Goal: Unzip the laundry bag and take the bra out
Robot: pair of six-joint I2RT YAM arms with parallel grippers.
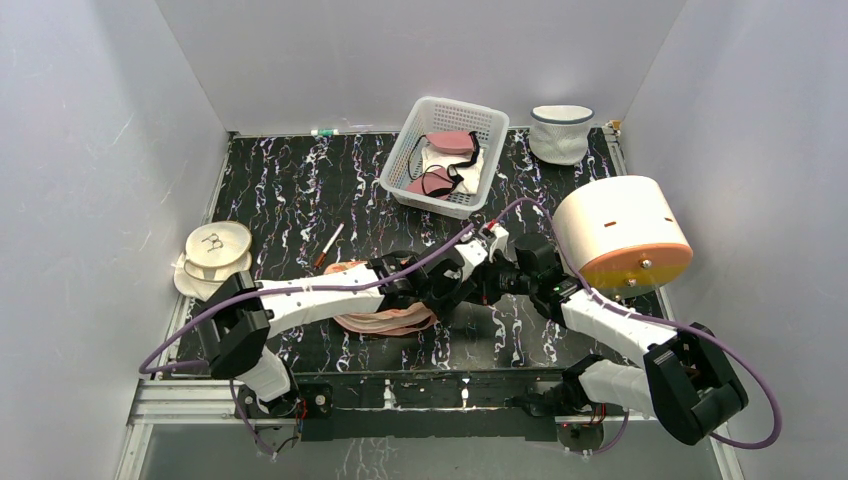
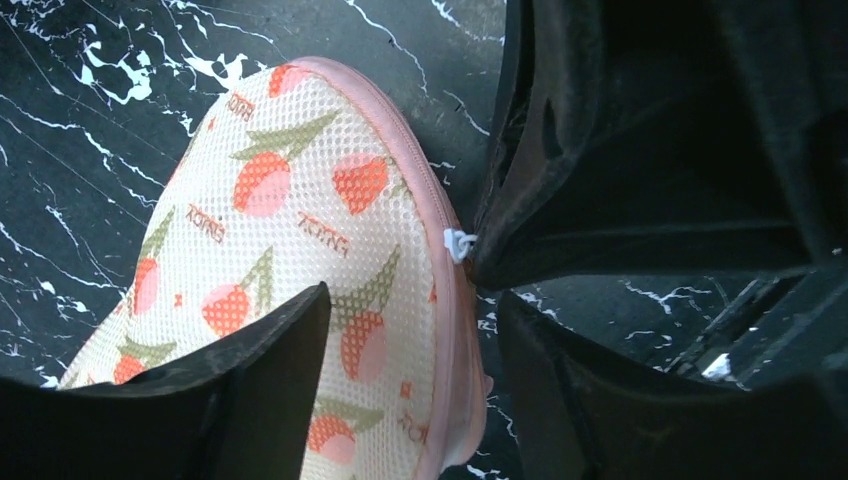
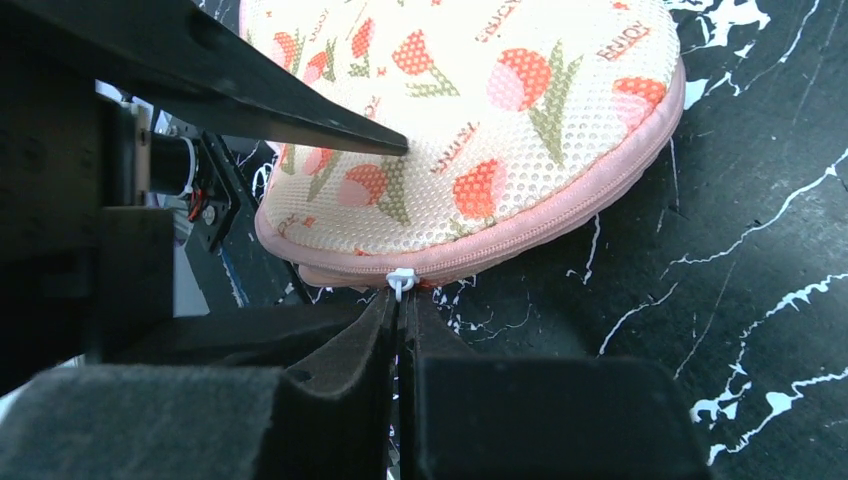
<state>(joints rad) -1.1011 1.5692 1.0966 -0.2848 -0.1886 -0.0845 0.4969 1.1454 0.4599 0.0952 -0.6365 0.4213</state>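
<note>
The laundry bag (image 2: 300,230), peach mesh with red-green tulip prints and salmon zip trim, lies zipped on the black marbled table; it also shows in the top view (image 1: 385,322) and the right wrist view (image 3: 500,110). My right gripper (image 3: 400,300) is shut on the bag's small white zip pull (image 3: 401,283) at its right end. My left gripper (image 2: 412,330) is open and straddles the bag's rim, with one finger (image 2: 250,380) on the bag's top and the other in the air beside it. The bra is hidden.
A white basket (image 1: 470,115) at the back holds a pink bra with black straps. A white mesh tub (image 1: 560,133) stands back right. A cream drum with an orange face (image 1: 620,235) is at the right, a cream disc case (image 1: 213,255) at the left, and a pen (image 1: 330,245) behind the bag.
</note>
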